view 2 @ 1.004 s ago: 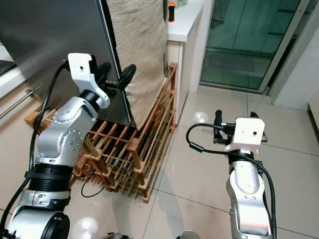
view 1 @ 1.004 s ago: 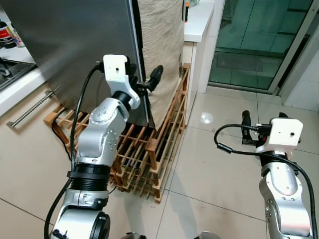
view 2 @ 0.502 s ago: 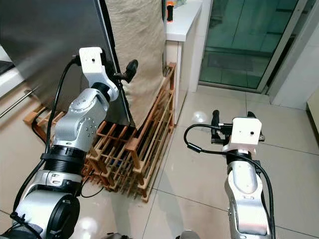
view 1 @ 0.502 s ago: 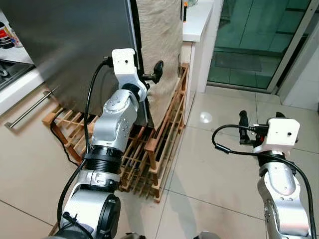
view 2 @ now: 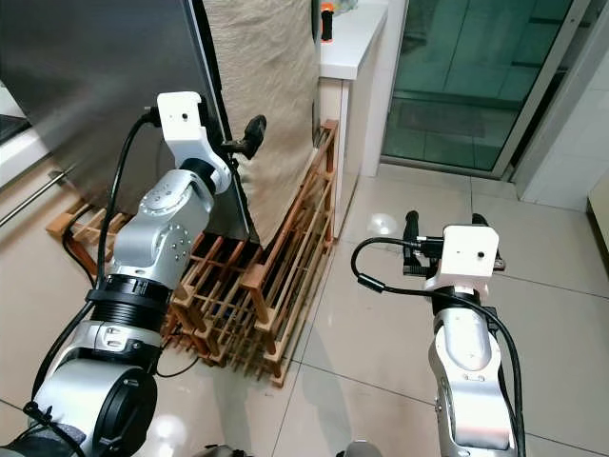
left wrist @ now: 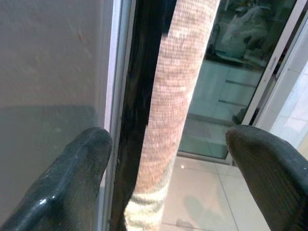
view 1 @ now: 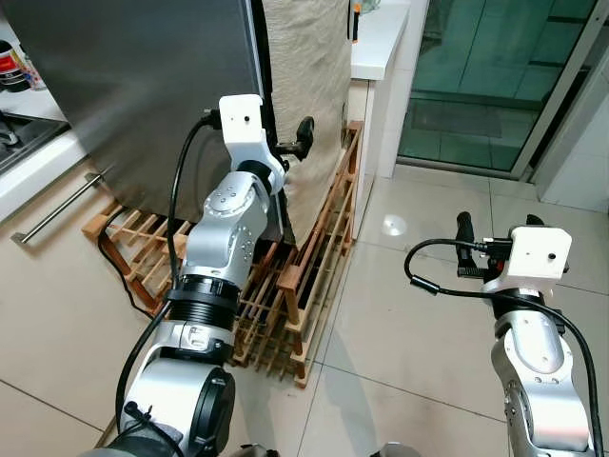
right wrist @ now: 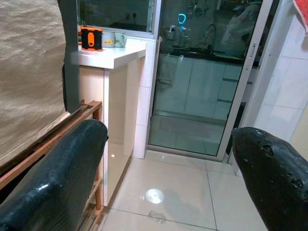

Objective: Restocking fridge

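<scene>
Nearest, the right tool (view 1: pixel 495 231) hangs over bare floor tiles, fingers spread apart and holding nothing. Farther in, the left tool (view 1: pixel 288 145) is raised to the closed fridge door (view 1: pixel 133 86), its fingers parted on either side of the door's dark edge (left wrist: pixel 139 110) and not yet pinched on it. That door is probably heavy and stiff, with a seal that resists at first, and its steel face looks slick, so the edge is the sensible place to hook and pull (a firm, steady draw, I judge). A beige cloth (view 1: pixel 304 86) hangs just beside the edge and may snag a finger. The wooden rack (view 1: pixel 295 286) stands at the fridge's foot. Beyond are the white desk (view 1: pixel 381 38) and glass door (view 1: pixel 485 76).
</scene>
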Robot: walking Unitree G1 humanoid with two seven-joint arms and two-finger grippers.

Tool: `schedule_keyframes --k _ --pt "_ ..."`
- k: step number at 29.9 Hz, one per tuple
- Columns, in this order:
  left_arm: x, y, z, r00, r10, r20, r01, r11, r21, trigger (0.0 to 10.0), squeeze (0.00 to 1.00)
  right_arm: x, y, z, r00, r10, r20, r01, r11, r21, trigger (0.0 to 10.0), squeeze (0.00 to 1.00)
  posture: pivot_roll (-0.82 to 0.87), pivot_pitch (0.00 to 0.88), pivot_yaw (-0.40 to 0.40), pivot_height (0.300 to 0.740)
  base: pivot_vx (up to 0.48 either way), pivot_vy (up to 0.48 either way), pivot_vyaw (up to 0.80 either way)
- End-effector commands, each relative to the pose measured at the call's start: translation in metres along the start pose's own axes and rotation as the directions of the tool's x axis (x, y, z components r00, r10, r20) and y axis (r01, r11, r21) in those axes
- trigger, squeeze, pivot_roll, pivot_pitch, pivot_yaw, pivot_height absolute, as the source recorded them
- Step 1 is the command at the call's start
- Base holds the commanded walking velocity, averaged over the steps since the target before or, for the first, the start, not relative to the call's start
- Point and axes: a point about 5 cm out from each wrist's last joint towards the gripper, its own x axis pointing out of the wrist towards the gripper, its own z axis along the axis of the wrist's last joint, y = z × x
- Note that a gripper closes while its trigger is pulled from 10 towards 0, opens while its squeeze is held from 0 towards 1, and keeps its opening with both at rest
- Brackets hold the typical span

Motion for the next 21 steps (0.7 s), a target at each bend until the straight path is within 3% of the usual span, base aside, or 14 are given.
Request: schedule_keyframes --k 1,5,9,15,16,18,19,20,21 --pt "0.003 -0.002 0.003 1.0 -0.008 -0.007 0.008 1.0 -0.014 10.0 0.0 0.001 0.003 0.0 1.0 0.004 0.004 -0.004 1.0 -0.003 10.0 0.0 -0.22 0.0 0.097 0.72 0.0 0.0 0.0" --pt "0.005 -0.012 -0.003 0.997 -0.069 -0.034 0.068 0.997 -0.024 10.0 0.0 0.002 0.003 -0.001 1.0 0.006 0.004 -0.006 1.0 -0.003 10.0 0.0 -0.22 0.0 0.096 0.72 0.0 0.0 0.0" --pt "0.011 -0.023 0.0 0.994 -0.11 0.0 0.11 0.994 -0.02 10.0 0.0 0.003 0.003 -0.001 1.0 0.007 0.006 -0.007 1.0 -0.003 10.0 0.0 -0.22 0.0 0.094 0.72 0.0 0.0 0.0" --pt "0.028 -0.062 0.014 0.967 -0.25 0.049 0.251 0.968 -0.014 10.0 0.0 0.006 0.004 0.002 1.0 0.01 0.02 -0.01 1.0 -0.004 10.0 0.0 -0.26 0.0 0.11 0.72 0.0 0.0 0.0" --pt "0.029 -0.074 0.013 0.952 -0.303 0.044 0.305 0.952 -0.029 10.0 0.0 0.006 0.004 0.002 1.0 0.01 0.022 -0.01 1.0 -0.003 10.0 0.0 -0.27 0.0 0.116 0.72 0.0 0.0 0.0" --pt "0.029 -0.082 0.012 0.94 -0.339 0.04 0.34 0.939 -0.041 10.0 0.0 0.005 0.004 0.002 1.0 0.01 0.023 -0.01 1.0 -0.003 10.0 0.0 -0.27 0.0 0.116 0.72 0.0 0.0 0.0" --pt "0.029 -0.099 0.011 0.915 -0.402 0.041 0.404 0.912 -0.065 10.0 0.0 0.005 0.004 0.002 1.0 0.011 0.024 -0.011 1.0 -0.003 10.0 0.0 -0.29 0.0 0.121 0.72 0.0 0.0 0.0" --pt "0.025 -0.132 0.009 0.854 -0.517 0.052 0.519 0.844 -0.138 10.0 0.0 0.004 0.006 0.003 0.999 0.022 0.026 -0.022 1.0 -0.001 10.0 0.0 -0.29 0.0 0.121 0.72 0.0 0.0 0.0" --pt "0.025 -0.132 0.009 0.854 -0.517 0.052 0.519 0.844 -0.138 10.0 0.0 0.004 0.006 0.003 0.999 0.022 0.026 -0.022 1.0 -0.001 10.0 0.0 -0.29 0.0 0.121 0.72 0.0 0.0 0.0"
